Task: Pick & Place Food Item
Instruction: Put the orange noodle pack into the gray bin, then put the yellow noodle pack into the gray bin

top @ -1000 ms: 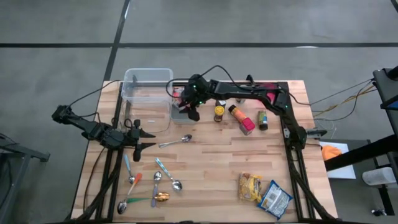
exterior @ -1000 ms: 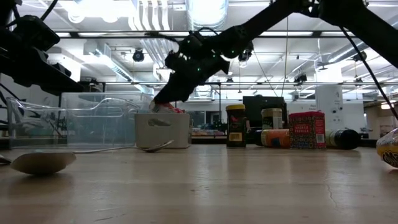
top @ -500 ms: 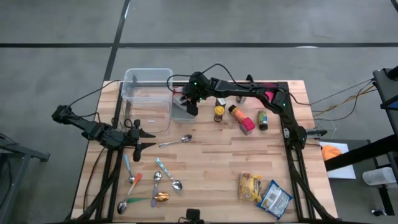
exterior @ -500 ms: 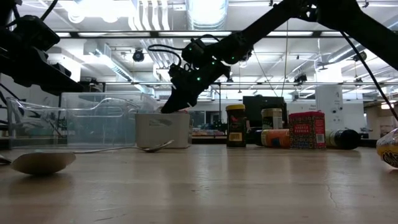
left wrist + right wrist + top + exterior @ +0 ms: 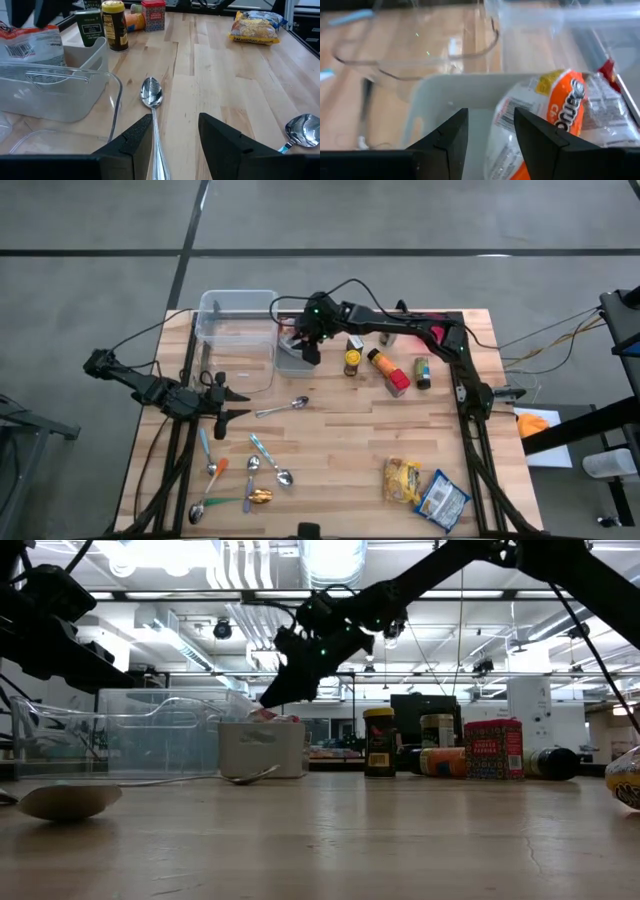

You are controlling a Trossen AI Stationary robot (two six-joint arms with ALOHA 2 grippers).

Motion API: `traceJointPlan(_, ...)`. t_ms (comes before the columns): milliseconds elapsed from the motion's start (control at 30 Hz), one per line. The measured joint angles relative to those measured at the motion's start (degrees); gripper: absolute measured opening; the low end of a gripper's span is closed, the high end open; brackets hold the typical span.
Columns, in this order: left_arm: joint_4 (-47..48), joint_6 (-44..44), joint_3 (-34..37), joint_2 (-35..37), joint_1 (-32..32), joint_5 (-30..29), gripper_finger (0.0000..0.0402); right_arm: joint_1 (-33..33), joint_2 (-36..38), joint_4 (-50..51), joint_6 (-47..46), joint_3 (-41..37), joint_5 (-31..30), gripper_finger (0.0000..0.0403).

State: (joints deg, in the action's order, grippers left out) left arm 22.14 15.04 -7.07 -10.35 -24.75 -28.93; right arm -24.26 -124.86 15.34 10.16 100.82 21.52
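Shifted a little since before, the right tool [image 5: 268, 700] hangs spread over the white bin [image 5: 293, 358] near the desk's [image 5: 340, 440] far edge, where only its wrist view shows the snack bag [image 5: 555, 125] inside.

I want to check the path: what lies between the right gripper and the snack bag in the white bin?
Nothing. In the right wrist view, the right gripper hangs open just above the snack bag in the white bin, with only air between.

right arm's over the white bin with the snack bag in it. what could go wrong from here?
The snack bag leans against the white bin wall, partly above its rim, so it might tip out. The open right gripper hovers just above it and could snag it. The clear container sits right beside the bin and could get knocked.
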Motion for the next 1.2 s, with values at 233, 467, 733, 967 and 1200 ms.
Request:
traceJointPlan(233, 0.0, 0.0, 0.0, 0.0, 0.0, 0.0, 0.0163, 1.7, 4.4, 3.6, -6.7, 0.0, -1.0, 0.0157)
traceJointPlan(467, 0.0, 0.0, 0.0, 0.0, 0.0, 0.0, 0.0164, 6.7, 9.9, 10.2, -8.7, 0.1, -15.2, 0.0157)
traceJointPlan(733, 0.0, 0.0, 0.0, -0.1, 0.0, 0.0, 0.0164, 14.1, 14.5, 19.0, -16.2, 0.0, -26.7, 0.0157)
traceJointPlan(967, 0.0, 0.0, 0.0, -0.3, 0.0, 0.0, 0.0164, 21.1, 16.7, 25.8, -26.1, -0.4, -36.1, 0.0157)
traceJointPlan(1200, 0.0, 0.0, 0.0, -0.3, 0.0, 0.0, 0.0164, 30.3, 18.3, 33.1, -38.2, -0.5, -52.8, 0.0157)
